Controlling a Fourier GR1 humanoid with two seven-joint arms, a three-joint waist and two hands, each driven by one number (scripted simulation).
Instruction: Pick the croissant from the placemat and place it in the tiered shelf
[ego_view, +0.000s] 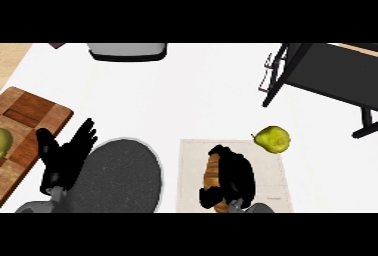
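Croissant (212, 172) lies lengthwise on the placemat (275, 172), the right robot hand (238, 181) curled round it from the right. Beyond this hand, a green pear (272, 139) sits at the mat's far corner. The black tiered shelf (325, 70) stands farther off to the right, bare white tabletop (192, 95) between. Left of the hand lies a grey plate (125, 177); past it the left robot hand (70, 152) rests open beside a wooden cutting board (26, 117).

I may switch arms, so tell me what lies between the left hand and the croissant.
In the head view, a round grey plate lies between the left hand and the croissant, then a bare strip of counter.
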